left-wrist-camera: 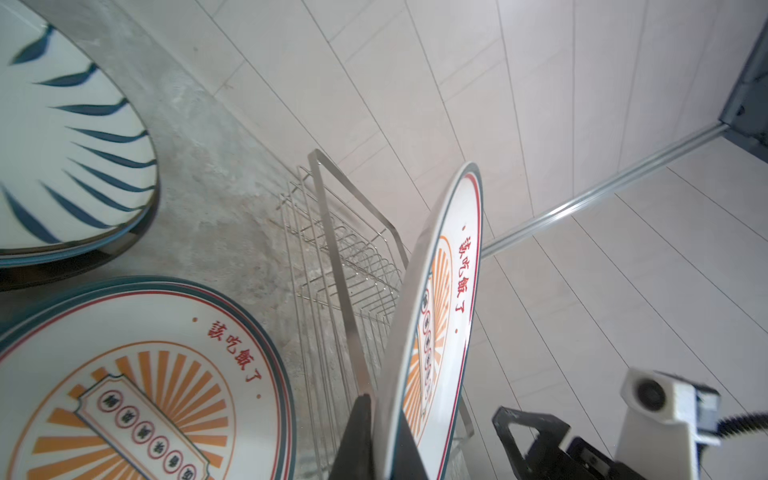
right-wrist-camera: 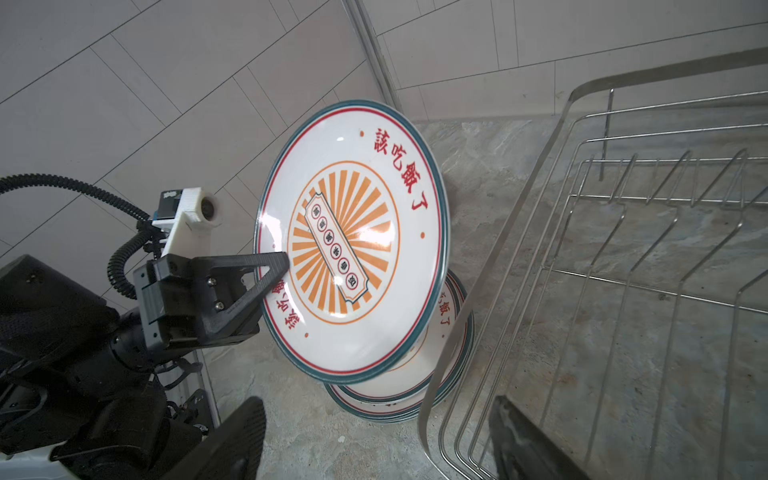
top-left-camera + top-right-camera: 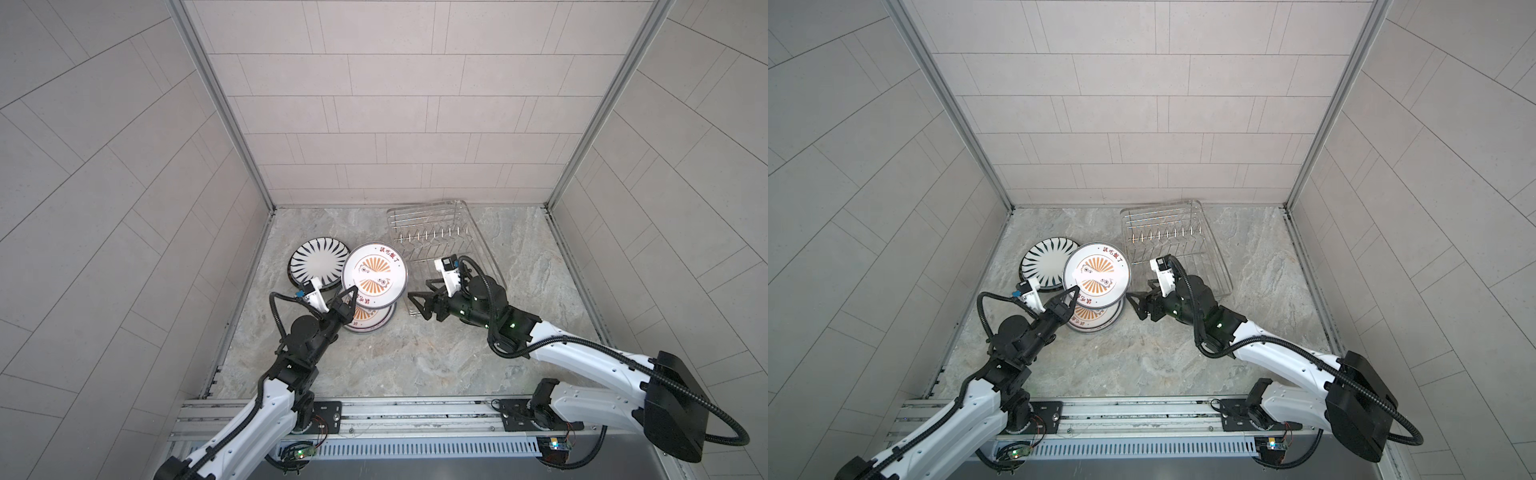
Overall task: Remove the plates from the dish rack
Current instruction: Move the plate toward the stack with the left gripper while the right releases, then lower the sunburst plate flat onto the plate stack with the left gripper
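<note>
A: Two grippers, what's each doing?
B: The left gripper is pinched on the near rim of a sunburst plate with red characters. The left wrist view shows the rim wedged between its two fingers.
A: Plate attitude?
B: Tilted and off the table, face up and turned toward the right arm. It hangs over a stack of matching sunburst plates lying flat on the marble table. Stack count is unclear; several rims show in the right wrist view.
A: Right side?
B: The right gripper has its jaws spread wide, gripping nothing. It sits between the held plate's right rim and the near-left corner of the dish rack, just beside the plate. Contact: can't tell.
A: Other plates?
B: One black radial-striped plate lies flat, far-left of the stack. Its right edge is under the held plate in both top views. A dark rim shows beneath it; can't tell what that is.
A: Rack?
B: On the table right of the plates, near the back wall, prongs upright.
</note>
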Available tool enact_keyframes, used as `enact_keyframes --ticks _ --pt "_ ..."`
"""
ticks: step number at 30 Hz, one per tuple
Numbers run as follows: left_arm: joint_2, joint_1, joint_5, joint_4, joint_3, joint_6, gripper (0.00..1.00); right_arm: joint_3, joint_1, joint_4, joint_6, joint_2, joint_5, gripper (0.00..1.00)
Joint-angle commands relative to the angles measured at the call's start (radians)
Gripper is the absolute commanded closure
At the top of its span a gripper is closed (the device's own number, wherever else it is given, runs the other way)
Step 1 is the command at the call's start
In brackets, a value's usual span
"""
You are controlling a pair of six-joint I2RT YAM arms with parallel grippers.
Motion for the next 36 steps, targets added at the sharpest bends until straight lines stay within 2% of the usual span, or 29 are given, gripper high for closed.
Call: enact_keyframes --ticks 1,8,21,27,36 --pt "-0.002 0.048 0.008 0.057 -0.017 -0.112 1.0 -0.003 0.015 -0.01 -0.046 -0.01 0.041 0.14" --pt "0.001 0.051 -0.022 -0.028 -0.014 -0.152 1.0 0.043 0.06 -0.043 -0.097 0.052 0.044 0.14" --pt "-0.04 0.051 -0.105 -0.371 0.026 -0.3 1.0 0.086 0.085 -0.038 -0.1 0.123 0.063 0.15" --pt "0.047 0.046 -0.049 -0.379 0.042 -0.31 1.0 0.091 0.085 -0.043 -0.096 0.129 0.08 0.15" --pt "0.136 0.043 0.001 -0.302 0.037 -0.335 1.0 0.074 0.086 -0.049 -0.097 0.107 0.103 0.15"
